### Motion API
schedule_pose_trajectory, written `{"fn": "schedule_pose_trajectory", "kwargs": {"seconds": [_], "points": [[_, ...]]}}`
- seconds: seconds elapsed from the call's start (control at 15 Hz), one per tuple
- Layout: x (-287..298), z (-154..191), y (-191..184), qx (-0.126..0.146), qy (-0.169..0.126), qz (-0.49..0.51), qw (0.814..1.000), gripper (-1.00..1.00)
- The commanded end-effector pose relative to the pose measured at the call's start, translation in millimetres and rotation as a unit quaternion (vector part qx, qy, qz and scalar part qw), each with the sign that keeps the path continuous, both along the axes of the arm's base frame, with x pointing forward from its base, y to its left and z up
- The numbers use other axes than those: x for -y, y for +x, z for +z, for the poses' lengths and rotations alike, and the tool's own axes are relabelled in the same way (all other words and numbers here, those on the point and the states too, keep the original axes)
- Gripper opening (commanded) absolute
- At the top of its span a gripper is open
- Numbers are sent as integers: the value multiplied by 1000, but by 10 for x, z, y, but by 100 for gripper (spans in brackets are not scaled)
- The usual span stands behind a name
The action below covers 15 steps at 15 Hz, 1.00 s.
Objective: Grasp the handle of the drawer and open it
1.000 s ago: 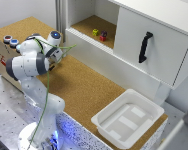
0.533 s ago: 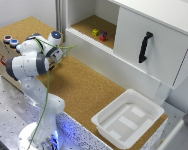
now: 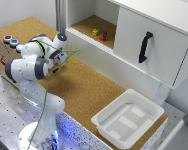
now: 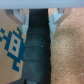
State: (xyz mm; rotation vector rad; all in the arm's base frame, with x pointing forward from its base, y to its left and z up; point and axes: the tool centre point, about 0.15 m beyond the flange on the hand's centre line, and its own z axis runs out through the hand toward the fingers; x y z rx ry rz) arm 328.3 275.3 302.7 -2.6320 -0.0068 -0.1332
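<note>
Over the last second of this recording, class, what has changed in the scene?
The arm has moved a little. It is further right over the cork surface, gripping the handle; the drawer is being pulled open and the white tray has not moved.

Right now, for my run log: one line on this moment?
gripper: on handle, jaws closed on it | drawer: being pulled open | grasp: handle held

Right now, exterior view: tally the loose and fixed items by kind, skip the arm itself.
Black bar handle on the white cabinet: 1
White plastic tray: 1
Small coloured blocks in the open cabinet bay (yellow, dark purple, red): 3
Round buttons on the box at the exterior view's left (blue, light blue, red): 3
Total: 8
</note>
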Motion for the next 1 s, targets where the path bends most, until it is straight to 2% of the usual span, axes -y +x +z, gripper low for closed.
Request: {"fn": "schedule_pose_trajectory", "kwargs": {"seconds": [0.0, 0.53, 0.87, 0.93], "points": [[700, -376, -7, 6, 69, -3, 998, -100], [1393, -330, 137, -3, 53, -32, 998, -100], [1780, -142, 299, 3, 22, -56, 998, -100], [1815, -80, 308, 8, 17, -56, 998, 100]]}}
